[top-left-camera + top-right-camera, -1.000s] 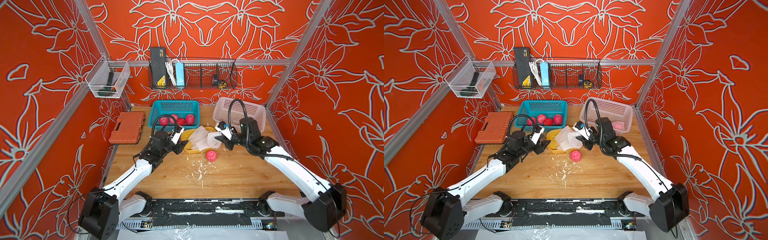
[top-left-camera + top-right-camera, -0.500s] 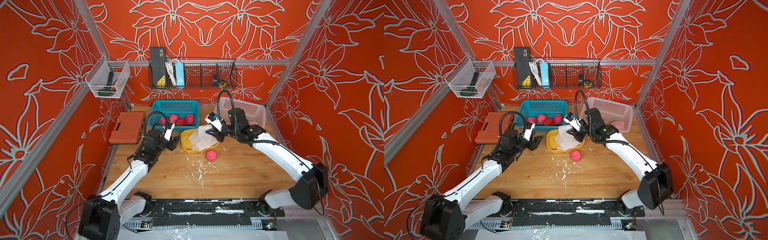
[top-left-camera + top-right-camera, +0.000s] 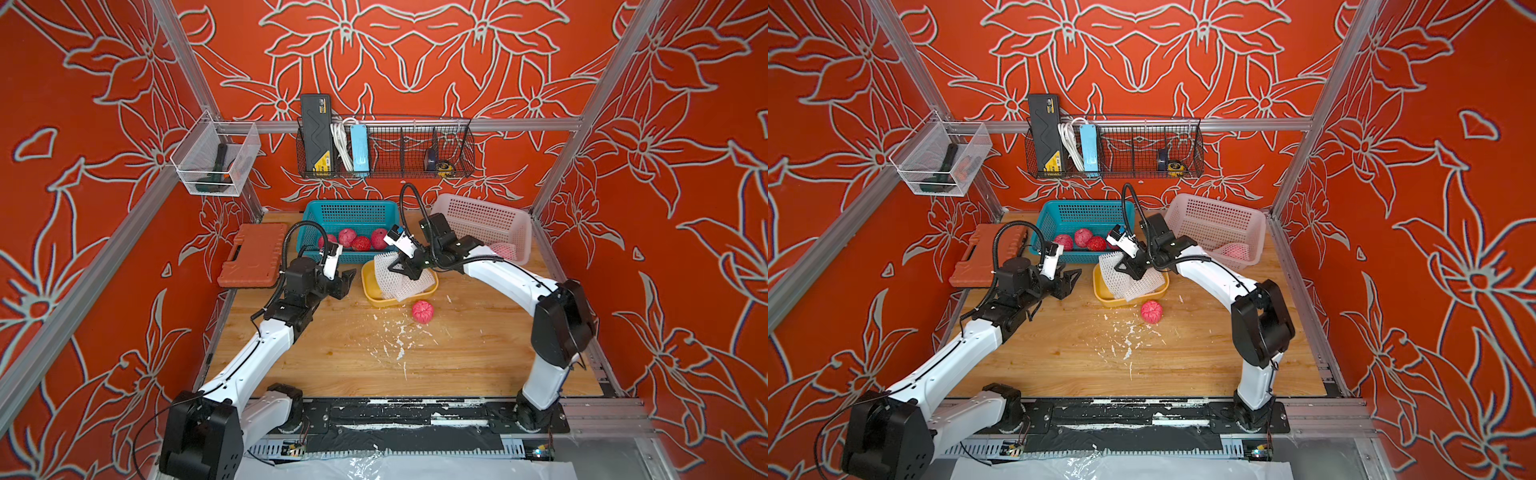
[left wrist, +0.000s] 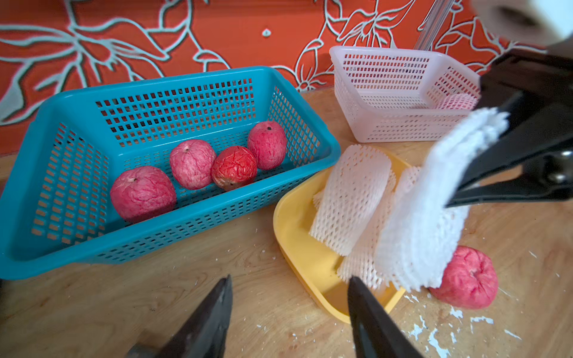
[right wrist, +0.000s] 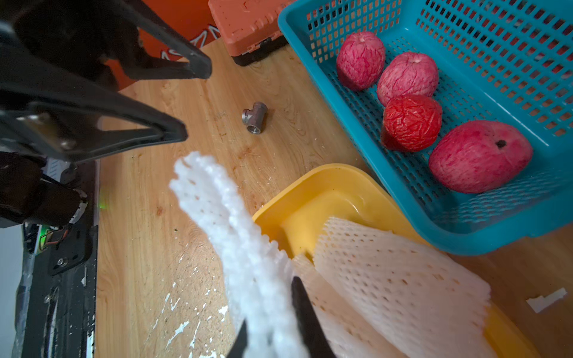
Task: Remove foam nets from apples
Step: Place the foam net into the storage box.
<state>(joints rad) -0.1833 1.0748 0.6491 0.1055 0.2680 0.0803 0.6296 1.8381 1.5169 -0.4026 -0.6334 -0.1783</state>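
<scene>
White foam mesh hangs at the centre: the right gripper (image 5: pixel 270 305) is clamped on the upper edge of one foam net (image 4: pixel 424 217), which droops limp over the yellow tray (image 4: pixel 297 235). More empty nets (image 4: pixel 350 198) lie flattened in that tray, leaning on one another. Just beside the tray, on its side toward the robot base, a bare apple (image 4: pixel 471 279) sits on the wooden table (image 3: pixel 332 365), with white foam crumbs (image 3: pixel 395 345) scattered near it. Behind the tray stands a teal basket (image 4: pixel 173 83) holding four unwrapped apples (image 4: pixel 192 164), red-pink and wrinkled. Behind the tray on the right arm's side, a pale pink basket (image 4: pixel 387 52) holds one netted apple (image 4: pixel 459 102). The left gripper (image 4: pixel 288 297) hovers near the tray on the left arm's side, jaws apart and holding nothing. A small metal tee fitting (image 5: pixel 255 117) lies on the table on that same side of the tray, and an orange tool case (image 3: pixel 253 259) sits farther out that way.
</scene>
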